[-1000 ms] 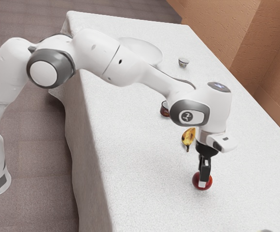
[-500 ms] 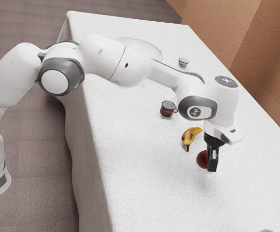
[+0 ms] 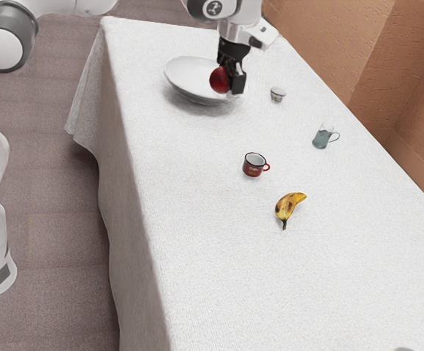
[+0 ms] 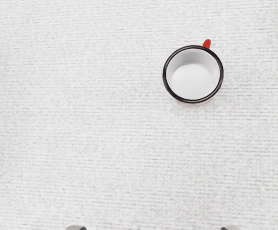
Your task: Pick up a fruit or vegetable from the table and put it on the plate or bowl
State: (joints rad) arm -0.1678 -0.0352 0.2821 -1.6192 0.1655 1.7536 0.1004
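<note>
A red apple [image 3: 218, 79] hangs just above the near rim of a white plate [image 3: 183, 77] at the far end of the table. My black gripper [image 3: 231, 82] is shut on the apple, reaching down from the top of the exterior view. A yellow banana [image 3: 290, 205] with brown spots lies on the white tablecloth, well away toward the near end. The wrist view looks straight down on a red mug [image 4: 193, 74] with a white inside and a dark rim.
The red mug [image 3: 254, 164] stands mid-table between the plate and the banana. A small glass mug [image 3: 323, 137] and a little pale cup [image 3: 278, 93] stand toward the exterior view's right. The table's edge [image 3: 106, 168] drops off on the left.
My gripper lifted the apple off the cloth near the banana and carried it across the table to above the plate. The arm swung up and away, uncovering the mug and glass.
</note>
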